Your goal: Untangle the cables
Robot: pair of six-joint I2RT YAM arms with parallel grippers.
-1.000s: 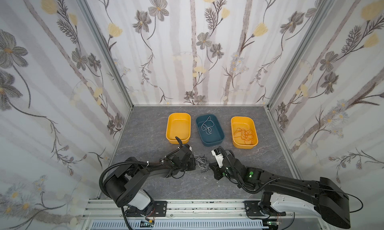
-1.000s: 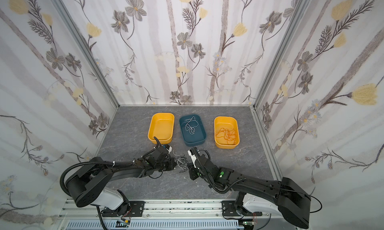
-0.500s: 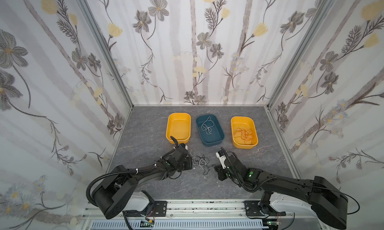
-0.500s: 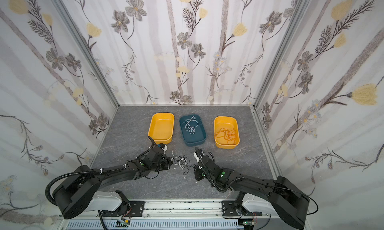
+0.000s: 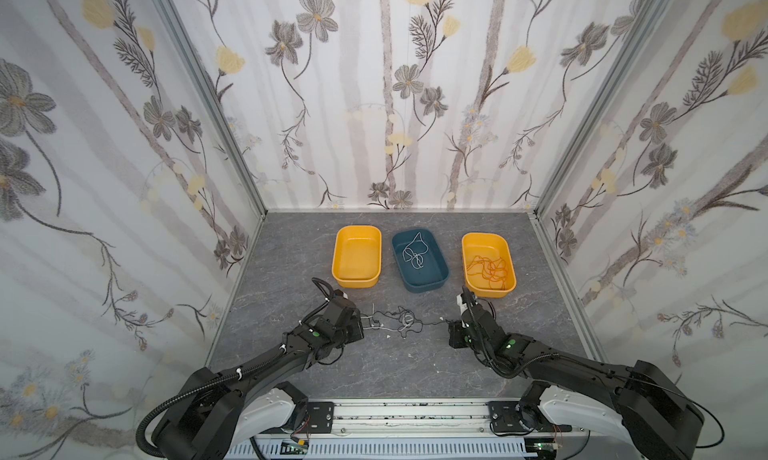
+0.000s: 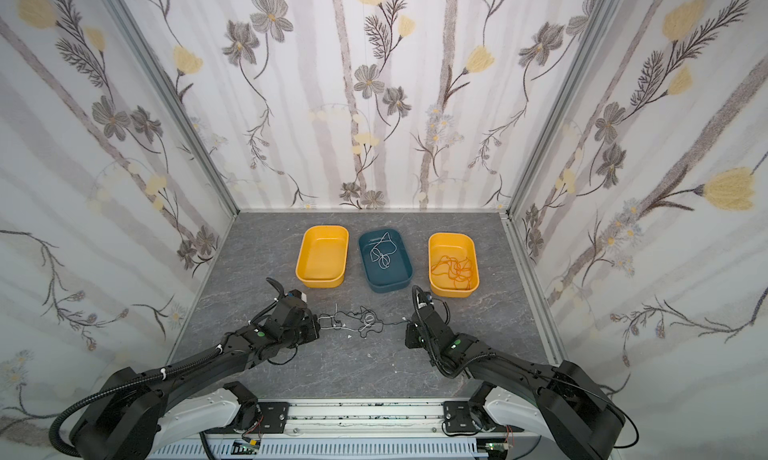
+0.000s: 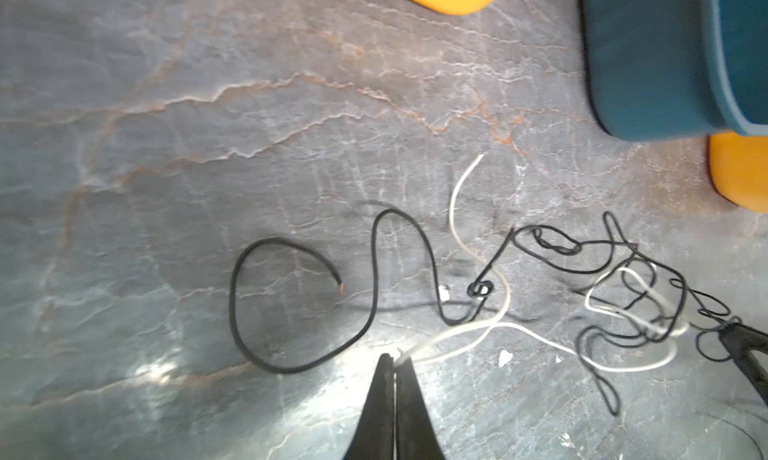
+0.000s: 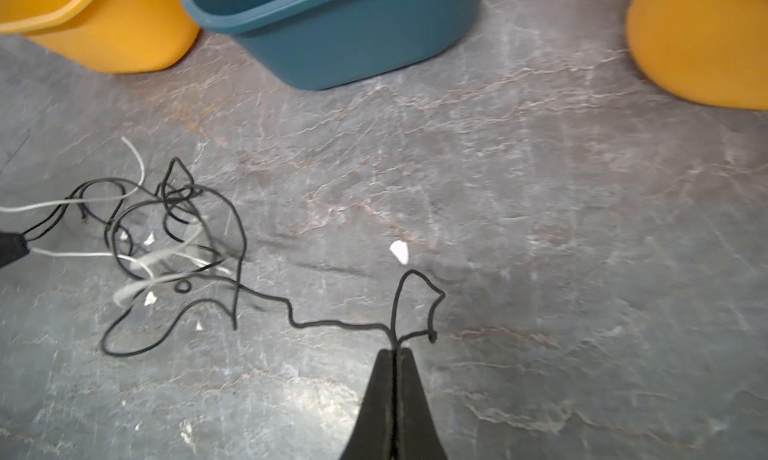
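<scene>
**Task item.** The unsorted cables (image 5: 404, 318) are found on the grey marble-patterned tabletop (image 5: 291, 266). They form a loose knot of thin, floppy black wire (image 7: 232, 304) and thin white wire (image 7: 451, 204). The knot lies between the two arms and in front of a row of trays.

**Grippers.** The left gripper (image 7: 393, 360) is seen with its black jaws pressed together, pinching an end of the white wire. The right gripper (image 8: 395, 351) is likewise pressed together. It pinches the black wire just behind a small raised loop. From that pinch a single black strand is traced along the table to the knot (image 8: 166, 237).

**Obstructions.** Within the knot, several black loops are observed crossing over and around the white strands. Which strand passes beneath which cannot be determined. One free black end with a bare copper-coloured tip (image 7: 340, 288) is noted curled on the table, apart from the knot and near the left gripper.

**Surroundings.**
- Three rounded rectangular plastic trays are set in a row behind the knot, apart from one another and not touched by it.
- A yellow tray (image 5: 356, 256) is placed on the left.
- A teal tray (image 5: 430, 274) is placed in the middle and holds a separate white coil (image 5: 415, 252).
- A second yellow tray (image 5: 484, 242) is placed on the right, nearest the right gripper, and holds a bundle of orange wires (image 5: 489, 269).
- Small white flecks (image 8: 399, 252) are recorded scattered on the tabletop around the knot.
</scene>
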